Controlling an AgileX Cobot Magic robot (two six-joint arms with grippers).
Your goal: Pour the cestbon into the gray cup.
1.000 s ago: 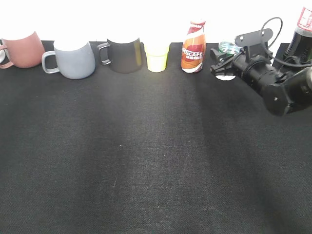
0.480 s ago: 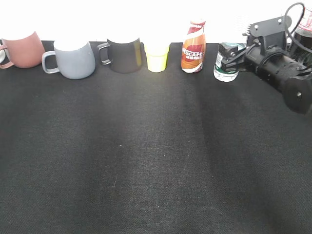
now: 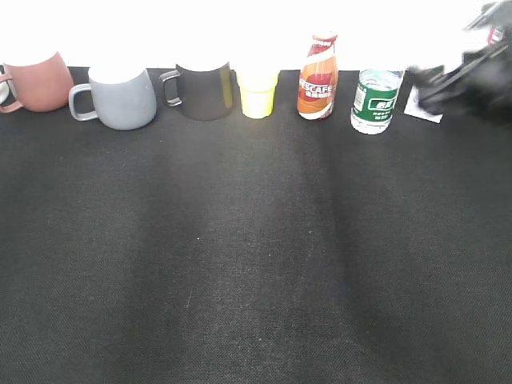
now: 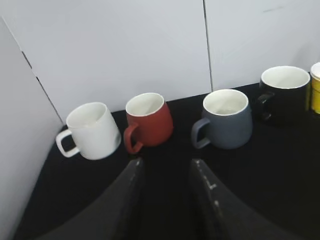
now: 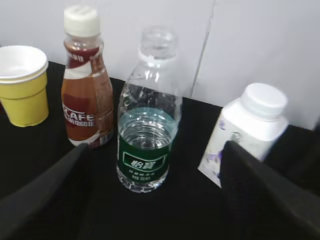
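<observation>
With the right gripper (image 5: 155, 200) spread wide around nothing, the uncapped cestbon (image 3: 374, 99) upright beside the Nescafe bottle (image 3: 318, 75) (far from the gray cup (image 3: 120, 96)), a careless grasp could tip it, spilling water.

The right arm (image 3: 472, 76) shows as a dark, motion-blurred shape at the far right edge of the exterior view, reaching in from the right at a slight downward slant. Its gripper (image 5: 155, 200) has the 2 fingers (image 5: 45, 195) spread wide apart in the right wrist view, with nothing between them and nothing touching either one. The left gripper (image 4: 167, 200) shows only in the left wrist view: its 2 dark fingers (image 4: 122, 200) stand parted with a clear gap, holding nothing, raised above the table.
</observation>
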